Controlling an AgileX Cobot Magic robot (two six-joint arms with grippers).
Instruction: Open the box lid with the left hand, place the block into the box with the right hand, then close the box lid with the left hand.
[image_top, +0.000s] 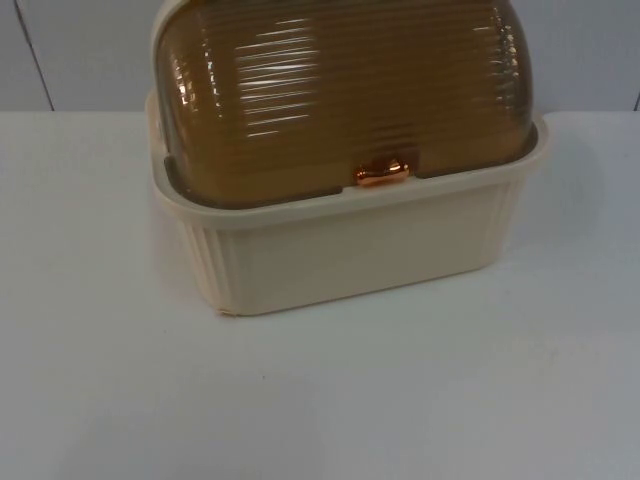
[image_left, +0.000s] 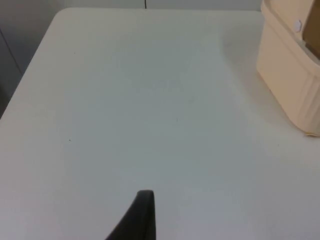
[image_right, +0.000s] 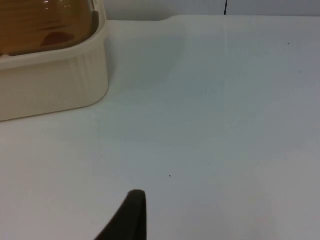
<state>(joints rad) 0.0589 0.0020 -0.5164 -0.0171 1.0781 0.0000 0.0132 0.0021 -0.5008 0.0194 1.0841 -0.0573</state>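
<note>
Lid (image_top: 340, 90): we judge it light, stiff, slippery; shut on box (image_top: 350, 255).
Hold: we'd take the copper knob (image_top: 382, 173).
Fingers: state untellable, both arms over tabletop (image_left: 150, 100).

white table top (image_top: 120, 380) (matte), grey partition wall (image_top: 80, 50)

White table top (image_top: 320, 400), grey partition wall (image_top: 80, 50) behind its far edge

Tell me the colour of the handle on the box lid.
Shiny copper-orange handle on the ribbed amber lid, best seen in the top view.
</note>
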